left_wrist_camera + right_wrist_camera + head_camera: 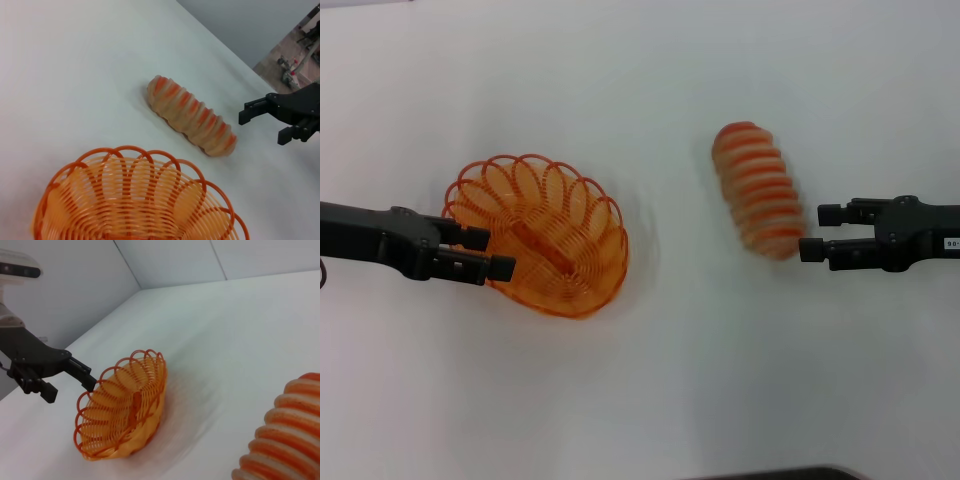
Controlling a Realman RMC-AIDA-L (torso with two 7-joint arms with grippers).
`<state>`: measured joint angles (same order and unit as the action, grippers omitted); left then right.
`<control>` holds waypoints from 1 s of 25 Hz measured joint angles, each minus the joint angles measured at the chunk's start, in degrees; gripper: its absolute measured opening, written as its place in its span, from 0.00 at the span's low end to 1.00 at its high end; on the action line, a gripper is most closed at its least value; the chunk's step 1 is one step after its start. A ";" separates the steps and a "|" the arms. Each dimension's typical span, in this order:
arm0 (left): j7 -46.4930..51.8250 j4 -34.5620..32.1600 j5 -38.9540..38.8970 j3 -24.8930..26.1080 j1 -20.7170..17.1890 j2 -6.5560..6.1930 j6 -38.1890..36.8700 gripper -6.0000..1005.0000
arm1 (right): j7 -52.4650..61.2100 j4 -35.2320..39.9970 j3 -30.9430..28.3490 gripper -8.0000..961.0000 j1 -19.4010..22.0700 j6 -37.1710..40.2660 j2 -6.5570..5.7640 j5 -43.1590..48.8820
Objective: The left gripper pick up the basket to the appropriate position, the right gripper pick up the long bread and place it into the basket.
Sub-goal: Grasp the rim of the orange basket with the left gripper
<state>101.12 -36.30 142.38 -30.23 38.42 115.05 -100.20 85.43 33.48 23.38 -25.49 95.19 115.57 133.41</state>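
The orange wire basket (545,235) sits left of centre on the white table and looks tilted in the right wrist view (125,410). My left gripper (483,252) is at its left rim with its fingers apart, and one fingertip touches the rim loops (91,383). The long bread (757,190) lies right of centre, pale tan with orange stripes. My right gripper (817,232) is open and empty, just right of the bread's near end. The left wrist view shows the basket rim (135,200), the bread (192,116) and the right gripper (261,129) beyond it.
The white table (650,400) spreads all around both things. A dark edge (770,473) shows at the bottom of the head view. Beyond the table's far edge, the left wrist view shows floor with equipment (295,65).
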 joint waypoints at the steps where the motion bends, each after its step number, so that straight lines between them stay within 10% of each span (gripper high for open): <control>1: 0.00 0.00 0.00 0.00 0.03 0.00 0.00 0.81 | 0.00 0.00 0.02 0.90 0.00 0.00 0.00 0.00; 25: 3.10 -2.79 -4.88 2.61 0.86 0.47 4.05 0.81 | 0.00 0.00 0.18 0.90 -0.42 -0.10 0.14 0.00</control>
<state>104.21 -39.09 137.50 -27.62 39.28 115.52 -96.15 85.43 33.49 23.56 -25.91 95.09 115.71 133.42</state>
